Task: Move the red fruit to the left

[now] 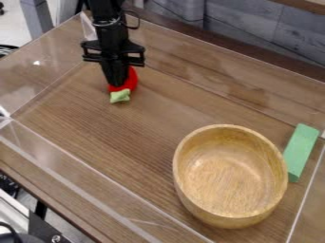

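- Currently I see the gripper (116, 74) in the upper left of the frame, pointing straight down from its black arm.
- I read its jaws as closed on the red fruit (120, 82); the red body shows between and just below the black fingers.
- The red fruit sits low against the desk (114, 152), and its light green leafy cap pokes out at the lower right of the gripper. I cannot tell whether the fruit touches the wood or hangs just above it.
- The desk is a dark wood-grain surface enclosed by a clear wall (51, 176) that runs along the left and near edges of the frame.
- A wooden bowl (230, 175) stands in the lower right of the frame, upright, well apart from the gripper and the fruit. I see nothing lying inside it.
- A flat green block (301, 150) lies at the right edge of the frame, just beside the bowl's right rim. I cannot tell whether the two touch.
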Tool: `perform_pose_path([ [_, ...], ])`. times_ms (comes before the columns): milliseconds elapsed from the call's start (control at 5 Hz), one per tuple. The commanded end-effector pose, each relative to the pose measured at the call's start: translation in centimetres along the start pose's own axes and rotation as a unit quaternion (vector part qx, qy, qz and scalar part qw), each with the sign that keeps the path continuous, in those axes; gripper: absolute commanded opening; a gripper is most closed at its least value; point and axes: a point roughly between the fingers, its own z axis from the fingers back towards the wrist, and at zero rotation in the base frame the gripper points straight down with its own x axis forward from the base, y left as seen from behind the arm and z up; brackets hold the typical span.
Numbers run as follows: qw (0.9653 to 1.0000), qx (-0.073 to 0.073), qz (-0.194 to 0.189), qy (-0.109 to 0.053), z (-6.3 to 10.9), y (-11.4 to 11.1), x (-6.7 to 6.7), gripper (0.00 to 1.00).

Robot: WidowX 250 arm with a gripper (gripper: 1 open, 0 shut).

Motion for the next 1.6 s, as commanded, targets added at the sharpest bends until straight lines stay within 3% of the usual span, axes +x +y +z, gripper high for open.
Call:
perform_pose_path([
  [0,0.9998,-0.002,0.007,0.018,-2.1,0.7,-0.5,0.0],
  [600,0.9994,-0.01,-0.008,0.032,-3.0,0.3,-0.3,0.0],
  [800,0.9992,-0.011,0.016,0.034,-2.5,-1.1,-0.2,1.0],
  [1000,0.9986,-0.013,0.038,0.034,-1.8,-2.6,0.0,1.0],
  [1400,0.9972,-0.025,0.063,0.032,-0.3,-1.7,1.2,1.0],
])
